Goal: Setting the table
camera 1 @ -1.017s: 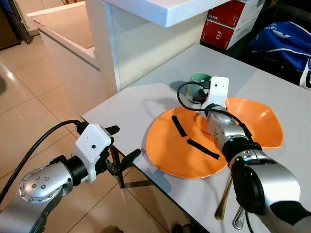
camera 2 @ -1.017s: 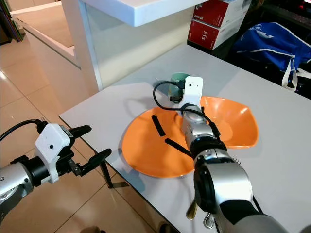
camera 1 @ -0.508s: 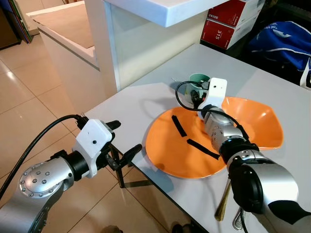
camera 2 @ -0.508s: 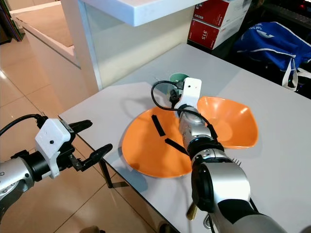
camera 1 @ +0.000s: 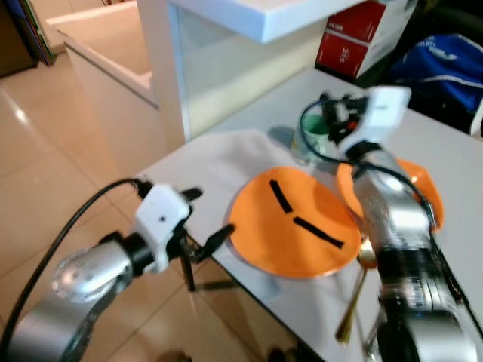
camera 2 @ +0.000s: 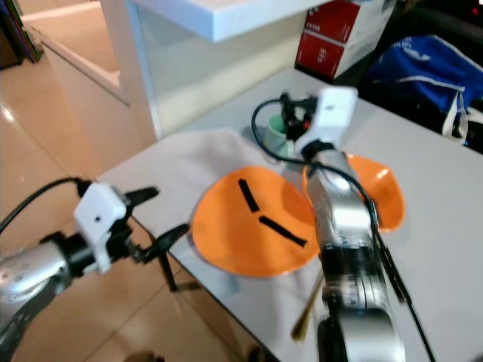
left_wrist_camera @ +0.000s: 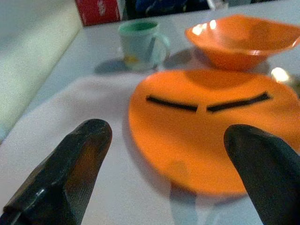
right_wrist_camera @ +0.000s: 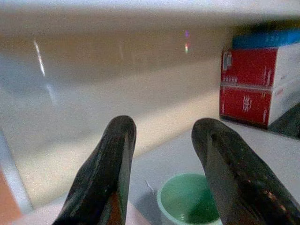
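Note:
An orange plate with two black strips lies near the front edge of the pale table. Behind it stand a green mug and an orange bowl, the bowl partly hidden by my right arm. My right gripper hovers just above the mug; in the right wrist view its fingers are open, with the mug below them. My left gripper is open beside the table's near-left edge. It faces the plate without touching it. A gold spoon lies right of the plate.
A white counter overhangs the table's far-left side, with a wall panel beneath it. Red boxes and a blue bag sit beyond the table. Tiled floor lies to the left. Another utensil lies near the spoon's handle.
My right arm has lifted almost straight up from beside the mug to above it. The left gripper has crept a little toward the table edge. The view has shifted slightly.

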Tool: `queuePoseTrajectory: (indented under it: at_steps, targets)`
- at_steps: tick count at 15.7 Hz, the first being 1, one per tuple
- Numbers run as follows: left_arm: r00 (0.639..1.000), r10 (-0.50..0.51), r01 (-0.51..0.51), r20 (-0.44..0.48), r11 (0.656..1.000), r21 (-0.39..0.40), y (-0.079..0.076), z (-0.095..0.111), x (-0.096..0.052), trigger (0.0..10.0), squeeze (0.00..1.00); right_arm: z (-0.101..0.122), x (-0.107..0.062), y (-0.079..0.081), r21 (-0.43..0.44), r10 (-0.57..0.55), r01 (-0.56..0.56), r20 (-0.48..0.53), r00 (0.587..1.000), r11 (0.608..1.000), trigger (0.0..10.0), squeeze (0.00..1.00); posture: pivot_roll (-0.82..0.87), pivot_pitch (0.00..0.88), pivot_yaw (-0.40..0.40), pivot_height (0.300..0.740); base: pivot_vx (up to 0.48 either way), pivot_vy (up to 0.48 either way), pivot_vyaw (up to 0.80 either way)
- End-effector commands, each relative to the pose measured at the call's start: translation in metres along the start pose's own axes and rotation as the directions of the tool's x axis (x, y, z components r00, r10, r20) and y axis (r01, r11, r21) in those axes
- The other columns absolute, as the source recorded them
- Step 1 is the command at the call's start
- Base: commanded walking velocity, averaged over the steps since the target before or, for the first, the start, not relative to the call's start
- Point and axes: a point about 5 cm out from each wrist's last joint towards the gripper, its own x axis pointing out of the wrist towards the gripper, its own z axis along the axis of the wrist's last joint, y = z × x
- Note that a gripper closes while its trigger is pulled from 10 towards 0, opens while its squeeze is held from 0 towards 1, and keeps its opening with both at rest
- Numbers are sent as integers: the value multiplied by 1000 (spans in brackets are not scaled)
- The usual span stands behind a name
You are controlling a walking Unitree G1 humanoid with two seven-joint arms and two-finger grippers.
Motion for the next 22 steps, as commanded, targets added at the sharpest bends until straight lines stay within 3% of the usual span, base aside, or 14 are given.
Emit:
queuePoseTrajectory:
  at_steps: [1, 4, 7, 11, 13, 22]
  targets:
    - [1000, 8, -9, 18, 1000, 20, 0, 4, 4, 10000, 0, 13, -5, 5, 13, 7, -8, 35, 999, 1000, 10000, 0, 90, 23, -31, 740, 0, 0, -800]
    - [981, 136, -139, 141, 990, 14, 3, 24, 20, 10000, 0, 19, -48, 24, 7, 6, -6, 89, 996, 1000, 10000, 0, 73, 15, -14, 740, 0, 0, -800]
    - [946, 287, -289, 152, 957, -7, 7, 23, 23, 10000, 0, 17, -66, 22, 11, -64, 64, 13, 998, 998, 10000, 0, 69, 7, -17, 740, 0, 0, -800]
    - [897, 404, -414, 181, 910, 19, 20, 33, 27, 10000, 0, 11, -73, 12, 3, -153, 153, -20, 988, 988, 10000, 0, 75, 0, -28, 740, 0, 0, -800]
    - [871, 440, -459, 219, 887, 44, 29, 48, 23, 10000, 0, 4, -78, 4, -14, -211, 211, -66, 975, 977, 10000, 0, 90, 0, -10, 740, 0, 0, -800]
    - [861, 449, -477, 239, 876, 69, 40, 58, 31, 10000, 0, 9, -78, 15, -39, -232, 230, -34, 972, 972, 10000, 0, 81, 0, 43, 740, 0, -53, -800]
